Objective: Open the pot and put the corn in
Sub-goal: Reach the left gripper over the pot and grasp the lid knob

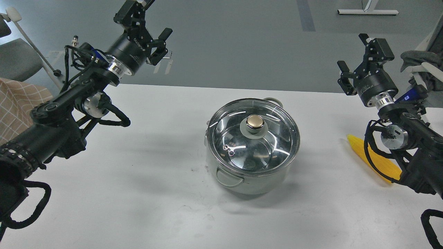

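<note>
The shiny steel pot (252, 174) stands at the table's middle, a pale loop handle facing me. A glass lid (273, 145) with a gold knob (255, 121) covers it. The yellow corn (375, 159) lies on the table at the right, partly hidden behind my right arm and its cable. My left gripper (156, 15) is open and empty, raised high beyond the table's far left edge. My right gripper (353, 52) is open and empty, raised above the far right of the table, up and back from the corn.
The white table (145, 180) holds only the pot and corn. A chair with a checked cloth (20, 107) stands at the left. A grey cloth on a white frame (420, 60) is at the right edge.
</note>
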Controlling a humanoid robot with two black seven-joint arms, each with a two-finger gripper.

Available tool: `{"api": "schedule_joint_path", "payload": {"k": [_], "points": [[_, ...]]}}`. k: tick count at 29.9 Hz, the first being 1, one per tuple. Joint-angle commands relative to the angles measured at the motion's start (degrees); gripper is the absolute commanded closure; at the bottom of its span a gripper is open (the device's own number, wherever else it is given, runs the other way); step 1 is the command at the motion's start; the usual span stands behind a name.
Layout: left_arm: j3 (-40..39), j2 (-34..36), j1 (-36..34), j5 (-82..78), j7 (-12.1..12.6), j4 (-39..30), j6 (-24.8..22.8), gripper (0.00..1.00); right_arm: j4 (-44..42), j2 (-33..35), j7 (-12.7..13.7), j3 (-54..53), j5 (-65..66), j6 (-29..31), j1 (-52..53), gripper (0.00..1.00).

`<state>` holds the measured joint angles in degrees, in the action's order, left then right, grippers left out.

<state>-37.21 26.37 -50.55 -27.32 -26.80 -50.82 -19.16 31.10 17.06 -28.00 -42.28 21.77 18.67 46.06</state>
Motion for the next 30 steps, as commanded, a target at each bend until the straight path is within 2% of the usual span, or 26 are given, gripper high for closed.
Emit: {"api": "schedule_joint_path", "payload": {"k": [1, 5, 9, 12, 17, 30], "points": [[-0.1, 3.3, -1.1, -11.0, 0.0, -8.4, 2.9, 0.02, 0.1, 0.0, 0.0, 0.0, 0.0, -0.1, -0.1, 0.0], [-0.5, 5.1, -1.3, -23.9, 0.0, -16.0, 5.3, 0.02, 0.1, 0.1, 0.0, 0.0, 0.0, -0.3, -0.1, 0.0], [-0.5, 5.1, -1.1, -44.9, 0.0, -23.7, 9.0, 0.02, 0.1, 0.1, 0.0, 0.0, 0.1, -0.5, -0.5, 0.0], [-0.3, 4.3, -1.2, -56.2, -0.1, -25.6, 10.3, 0.02, 0.1, 0.3, 0.0, 0.0, 0.1, -0.5, -1.0, 0.0], [-0.1, 1.1, -1.7, -75.0, -0.7, -25.9, 11.9, 0.02, 0.1, 1.4, 0.0, -0.1, 0.1, -0.6, -2.1, 0.0], [8.7, -3.5, -2.5, -97.7, -1.0, -25.1, 11.9, 0.02, 0.3, 3.9, 0.0, -0.1, 0.0, -0.6, -3.9, 0.0]]}}
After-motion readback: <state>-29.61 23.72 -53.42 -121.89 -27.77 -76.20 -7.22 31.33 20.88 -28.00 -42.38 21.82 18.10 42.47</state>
